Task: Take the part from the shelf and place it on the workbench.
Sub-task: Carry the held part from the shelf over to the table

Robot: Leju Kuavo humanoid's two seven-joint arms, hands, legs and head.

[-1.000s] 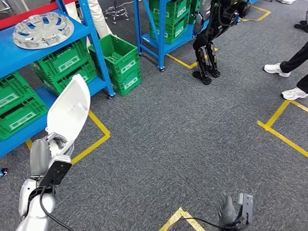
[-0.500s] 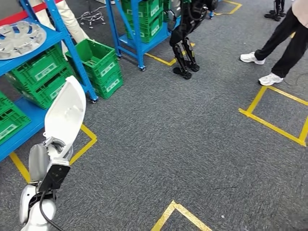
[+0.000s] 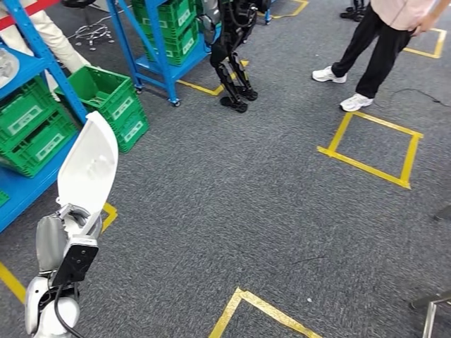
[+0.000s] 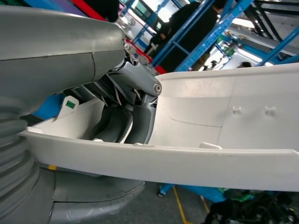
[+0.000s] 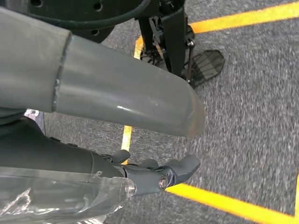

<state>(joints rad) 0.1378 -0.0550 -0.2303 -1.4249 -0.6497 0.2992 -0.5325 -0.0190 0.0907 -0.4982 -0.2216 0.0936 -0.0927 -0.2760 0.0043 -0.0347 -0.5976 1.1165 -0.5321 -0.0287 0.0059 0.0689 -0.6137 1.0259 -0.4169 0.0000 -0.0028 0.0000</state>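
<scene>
Lower left of head view: left hand (image 3: 66, 225) gripping white part (image 3: 87, 169) upright. Fingers (image 4: 141, 119) curled inside shell in wrist view. Right hand (image 5: 155, 175) empty, fingers extended over carpet.

High head view (wrist views close)

No readable text; white labels on green crates (image 3: 114, 105) too blurred
</scene>
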